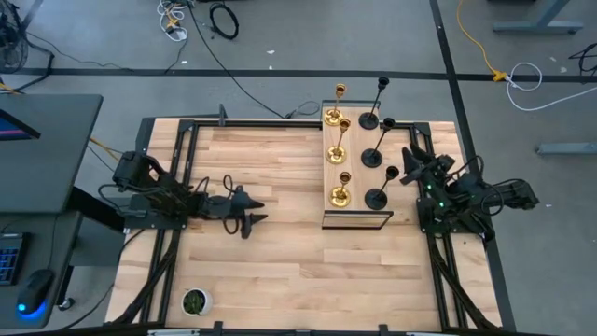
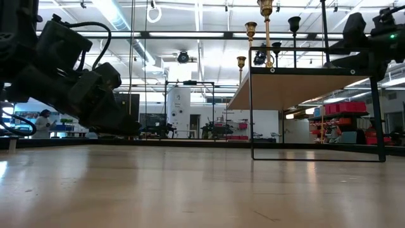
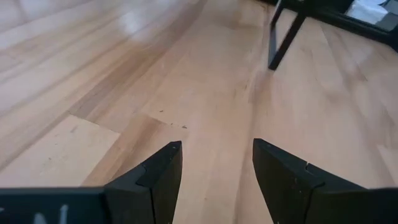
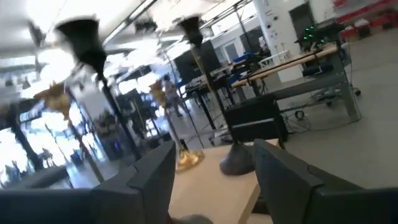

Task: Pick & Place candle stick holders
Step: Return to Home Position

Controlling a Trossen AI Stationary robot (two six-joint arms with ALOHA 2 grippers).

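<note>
Three shiny gold candlesticks (image 1: 337,154) and three matte black candlesticks (image 1: 373,157) on raised wooden shelf (image 1: 356,177). Left gripper (image 1: 252,213) over wooden table (image 1: 280,266), right gripper (image 1: 410,168) beside shelf: fingers parted, empty.

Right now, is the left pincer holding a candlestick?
No, the left pincer is open and empty, with only the bare wooden table in front of it.

even, bright overhead light fills the high view; the table (image 1: 280,252) carries only soft, short shadows under the arms. in the low view the ceiling lights (image 2: 120,12) glare white, the left arm (image 2: 76,88) is a silhouette, and the wood is glossy. well ahead of the left gripper (image 3: 216,168) a pale sheen lies on boards that bow toward the edges. beyond the right gripper (image 4: 214,168) the room is blown out, with a black candle stick holder (image 4: 87,43) dark against it.
</note>
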